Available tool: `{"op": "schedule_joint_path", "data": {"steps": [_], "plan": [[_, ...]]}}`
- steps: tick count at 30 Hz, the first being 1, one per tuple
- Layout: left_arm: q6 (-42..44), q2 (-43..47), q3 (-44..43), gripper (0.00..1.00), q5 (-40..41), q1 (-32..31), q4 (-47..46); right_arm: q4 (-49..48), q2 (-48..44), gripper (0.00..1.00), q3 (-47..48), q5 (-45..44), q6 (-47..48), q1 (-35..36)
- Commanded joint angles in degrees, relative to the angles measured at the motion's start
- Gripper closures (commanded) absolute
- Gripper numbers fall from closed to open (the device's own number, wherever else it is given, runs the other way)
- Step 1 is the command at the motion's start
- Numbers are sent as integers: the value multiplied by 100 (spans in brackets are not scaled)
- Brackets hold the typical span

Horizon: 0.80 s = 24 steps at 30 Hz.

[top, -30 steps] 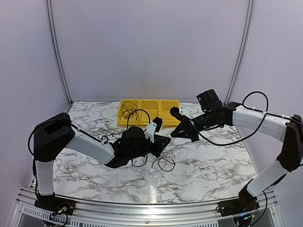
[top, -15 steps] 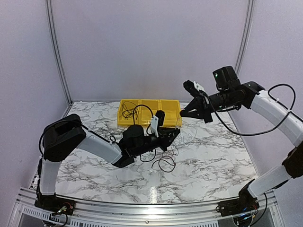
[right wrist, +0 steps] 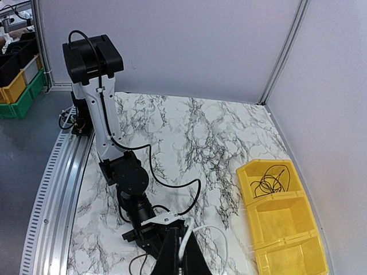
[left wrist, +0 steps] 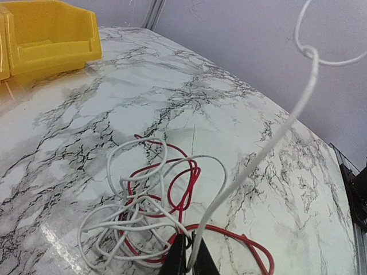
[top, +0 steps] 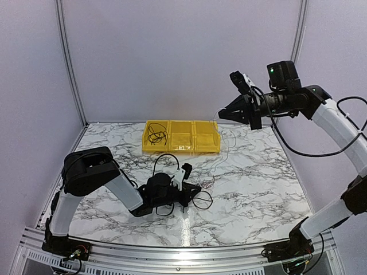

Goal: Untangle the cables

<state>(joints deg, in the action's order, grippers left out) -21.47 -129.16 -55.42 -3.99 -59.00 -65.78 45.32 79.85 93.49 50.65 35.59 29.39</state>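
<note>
Now the right gripper (top: 222,114), clamped on the pale cable (left wrist: 258,154), has climbed toward two o'clock and lifted it in slack loops. The left gripper (left wrist: 186,260) has just closed on that strand beside the tangle (top: 202,190) at six o'clock, so it is probably separating.

The right claw (right wrist: 178,243) was at the bottom of the view, pinched shut on a pale cable (right wrist: 200,227) that looped out to one side. Just past it, the left arm (right wrist: 100,120) reached down to the marble counter (right wrist: 206,132). A yellow bin (right wrist: 278,200) with three parts sat on the right. Black cables (right wrist: 268,180) lay curled in the part farthest from the claw.
</note>
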Motion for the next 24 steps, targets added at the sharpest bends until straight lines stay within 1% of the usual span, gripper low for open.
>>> {"op": "schedule_joint_path", "data": {"steps": [1,3,5,7,9,11,18,19,23,24], "plan": [[-50,257,224,95,134,20,-477,173,145,100,287,-169,34,14],[-56,249,237,95,174,20,-505,371,193,100,686,-290,107,10],[-86,183,219,96,172,20,-506,519,184,100,1417,-567,167,-30],[-113,120,195,96,134,20,-506,441,76,100,1824,-791,213,-74],[-106,94,173,95,116,20,-508,192,-45,100,1935,-894,194,-195],[-102,101,178,96,143,20,-507,222,-8,100,2108,-1054,213,-205],[-123,102,230,95,252,20,-507,74,-31,100,2314,-1053,64,-212],[-120,108,233,93,275,20,-508,70,-25,100,2321,-1045,48,-218],[-99,324,346,75,359,20,-587,69,-67,100,2107,-885,-1,-214],[-72,440,419,71,488,20,-647,47,-112,100,1987,-846,-15,-214]]}}
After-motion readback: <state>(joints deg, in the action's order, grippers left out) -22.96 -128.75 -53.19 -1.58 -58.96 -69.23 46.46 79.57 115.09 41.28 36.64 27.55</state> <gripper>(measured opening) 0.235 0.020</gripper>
